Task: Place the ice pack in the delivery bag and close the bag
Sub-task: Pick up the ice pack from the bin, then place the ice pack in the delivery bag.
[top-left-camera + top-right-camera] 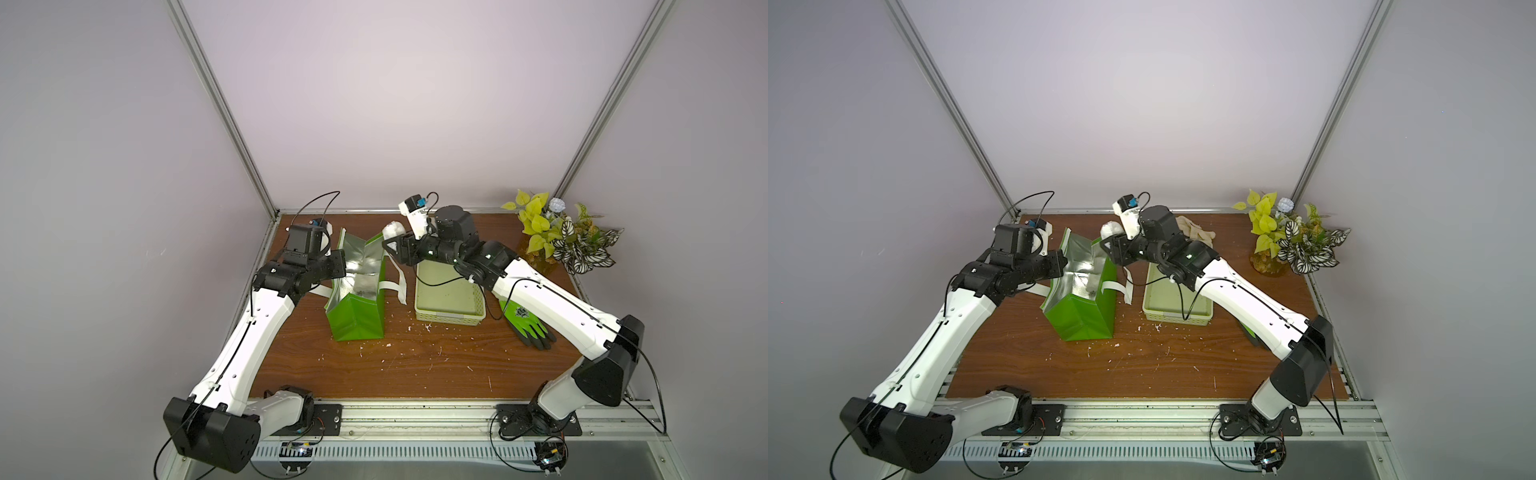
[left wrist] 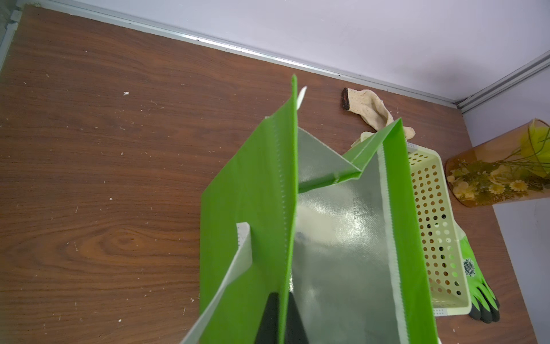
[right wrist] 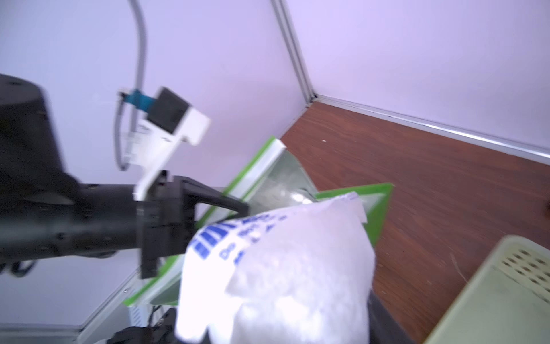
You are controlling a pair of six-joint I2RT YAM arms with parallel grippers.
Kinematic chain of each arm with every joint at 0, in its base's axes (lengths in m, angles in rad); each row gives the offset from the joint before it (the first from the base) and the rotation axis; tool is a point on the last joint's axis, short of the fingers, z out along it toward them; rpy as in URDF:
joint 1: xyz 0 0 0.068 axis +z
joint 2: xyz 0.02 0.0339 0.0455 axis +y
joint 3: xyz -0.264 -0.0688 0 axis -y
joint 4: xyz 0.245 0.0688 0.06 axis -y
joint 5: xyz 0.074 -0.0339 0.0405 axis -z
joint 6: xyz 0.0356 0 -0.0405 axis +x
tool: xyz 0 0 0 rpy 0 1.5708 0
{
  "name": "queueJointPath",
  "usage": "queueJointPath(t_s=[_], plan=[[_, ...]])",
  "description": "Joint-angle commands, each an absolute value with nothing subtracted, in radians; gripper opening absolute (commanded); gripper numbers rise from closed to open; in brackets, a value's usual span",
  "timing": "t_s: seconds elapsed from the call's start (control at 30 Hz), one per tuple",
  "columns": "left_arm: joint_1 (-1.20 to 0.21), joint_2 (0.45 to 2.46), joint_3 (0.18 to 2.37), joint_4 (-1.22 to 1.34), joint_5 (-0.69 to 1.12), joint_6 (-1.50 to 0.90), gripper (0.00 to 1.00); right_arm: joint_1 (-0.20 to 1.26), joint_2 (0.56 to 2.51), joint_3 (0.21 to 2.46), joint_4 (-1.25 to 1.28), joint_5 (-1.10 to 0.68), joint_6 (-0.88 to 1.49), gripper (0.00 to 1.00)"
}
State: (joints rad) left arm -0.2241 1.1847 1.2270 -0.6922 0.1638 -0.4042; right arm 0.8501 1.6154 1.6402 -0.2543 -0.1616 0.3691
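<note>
The left jaws are clenched on the left wall of the delivery bag (image 1: 357, 318). The bag is a bright green tote lined with crinkled silver foil. It stands mouth-up on the wooden surface (image 1: 415, 365), its long axis running near to far. The ice pack (image 1: 394, 230), a soft white pouch with blue print, hangs above the bag's far right corner. It juts toward the bag from the right jaws, which grasp it. Just to the right sits a pale perforated plastic basket (image 1: 451, 318).
</note>
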Motion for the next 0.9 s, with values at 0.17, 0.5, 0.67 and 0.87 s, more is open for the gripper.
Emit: queueJointPath(t_s=[0.17,0.5,0.67,0.87], plan=[[-0.213,1.183,1.226,-0.693,0.166,-0.404,0.00,0.938,1.795,1.795,-0.222,-0.141,0.387,0.26],[-0.213,1.178,1.227,-0.693,0.166,-0.406,0.00,0.948,1.854,1.820,-0.272,-0.091,0.360,0.53],[-0.213,1.179,1.229,-0.693,0.168,-0.403,0.00,0.948,1.827,1.856,-0.326,-0.067,0.318,0.66],[-0.213,1.183,1.230,-0.693,0.167,-0.399,0.00,0.946,1.783,1.907,-0.435,-0.004,0.247,0.81]])
